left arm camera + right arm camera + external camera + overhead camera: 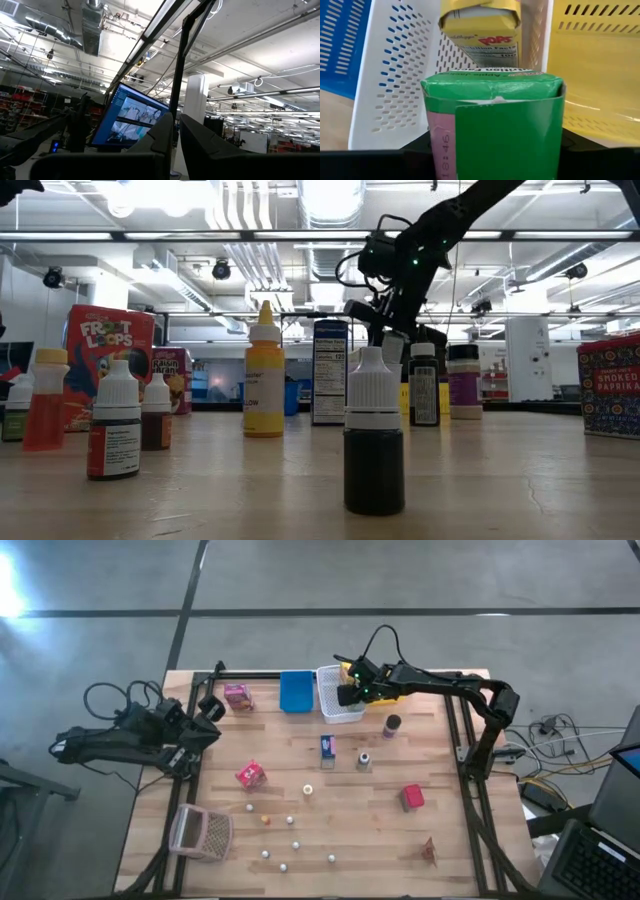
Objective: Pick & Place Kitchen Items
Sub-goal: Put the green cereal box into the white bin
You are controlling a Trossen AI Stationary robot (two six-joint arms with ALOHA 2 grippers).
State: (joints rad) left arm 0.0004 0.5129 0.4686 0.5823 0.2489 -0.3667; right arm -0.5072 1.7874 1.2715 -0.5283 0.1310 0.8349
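Right gripper (352, 690) upper centre of high view, clamping green box (492, 125) over white bin (400, 75), we are guessing for drop beside yellow box (481, 30) already lying inside. Left gripper (175, 132) closed, empty, parking at left table edge. Wooden table (350, 830) carrying scattered boxes, jars, dropper bottles; open lab behind.

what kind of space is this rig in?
Likely a lab or industrial workshop: exposed ceiling ducts, bare concrete floor, a monitor beside the wooden table.
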